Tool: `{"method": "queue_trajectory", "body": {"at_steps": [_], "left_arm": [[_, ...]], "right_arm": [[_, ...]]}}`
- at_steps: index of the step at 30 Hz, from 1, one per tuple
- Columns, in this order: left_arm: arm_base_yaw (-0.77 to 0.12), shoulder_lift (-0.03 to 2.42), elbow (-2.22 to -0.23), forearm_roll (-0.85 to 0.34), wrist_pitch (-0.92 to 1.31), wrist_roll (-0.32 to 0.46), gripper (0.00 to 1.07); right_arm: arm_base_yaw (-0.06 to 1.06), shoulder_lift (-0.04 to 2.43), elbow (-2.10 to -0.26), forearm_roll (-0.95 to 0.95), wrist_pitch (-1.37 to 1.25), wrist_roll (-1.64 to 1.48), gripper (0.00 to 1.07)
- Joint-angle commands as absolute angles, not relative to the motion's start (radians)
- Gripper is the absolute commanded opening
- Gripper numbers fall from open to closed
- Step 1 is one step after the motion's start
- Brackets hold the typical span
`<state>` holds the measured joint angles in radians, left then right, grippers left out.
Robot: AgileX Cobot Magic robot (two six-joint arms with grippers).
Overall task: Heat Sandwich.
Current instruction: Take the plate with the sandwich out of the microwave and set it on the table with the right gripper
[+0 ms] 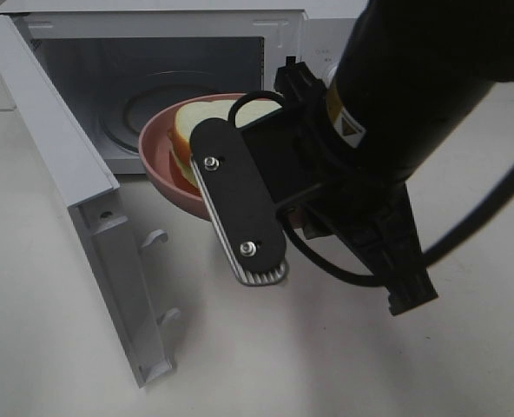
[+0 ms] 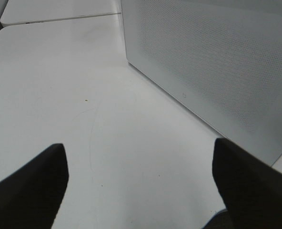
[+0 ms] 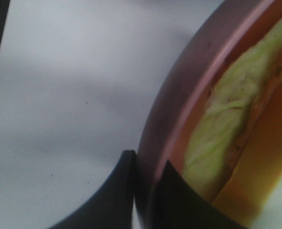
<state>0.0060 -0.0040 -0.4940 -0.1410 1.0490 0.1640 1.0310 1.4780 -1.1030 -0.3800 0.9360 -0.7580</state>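
- Here the right gripper [image 3: 142, 191] pinches the rim of the pink plate [image 3: 179, 95]. One dark finger sits outside the rim and one sits inside it, pressed close.
- I think it grabs the rim so the food stays flat and no finger has to touch it.
- The sandwich [image 1: 207, 122] lies on that plate. In the high view it is in the upper middle of the frame, right at the open mouth of the microwave [image 1: 153, 52]. The black arm hides part of it.
- Up close in the right wrist view, the sandwich [image 3: 222, 129] shows pale bread with something green and orange in it.
- The plate looks like it is lifted off the table [image 1: 326, 365] and is on its way out. I cannot tell if its far edge touches the microwave floor.
- The microwave door [image 1: 75, 200] swings wide at the left of the high view. That leaves the way out free.
- The left gripper [image 2: 141, 186] has its two dark fingers spread far apart with nothing between them. It hangs over bare table, next to the white dotted outer side of the open microwave [image 2: 217, 67] door. My guess is that it waits there to shut the door.
- Count: two grippers, one plate, one sandwich, one microwave, one door.
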Motion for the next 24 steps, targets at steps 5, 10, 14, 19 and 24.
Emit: {"method": "queue_trajectory", "body": {"at_steps": [5,10,14,19,24], "left_arm": [[0.0,-0.021,-0.493,-0.143,1.04,0.162,0.76],[0.0,-0.021,-0.493,-0.143,1.04,0.162,0.76],[0.0,-0.021,-0.493,-0.143,1.04,0.162,0.76],[0.0,-0.021,-0.493,-0.143,1.04,0.162,0.76],[0.0,-0.021,-0.493,-0.143,1.04,0.162,0.76]], "right_arm": [[1.075,1.366,-0.995,-0.414,0.928,-0.711,0.0],[1.109,1.29,-0.912,-0.454,0.934,-0.641,0.0],[1.109,1.244,-0.871,-0.464,0.963,-0.619,0.0],[1.109,1.203,-0.838,-0.466,1.006,-0.595,0.0],[1.108,1.195,-0.835,-0.488,1.054,-0.509,0.0]]}}
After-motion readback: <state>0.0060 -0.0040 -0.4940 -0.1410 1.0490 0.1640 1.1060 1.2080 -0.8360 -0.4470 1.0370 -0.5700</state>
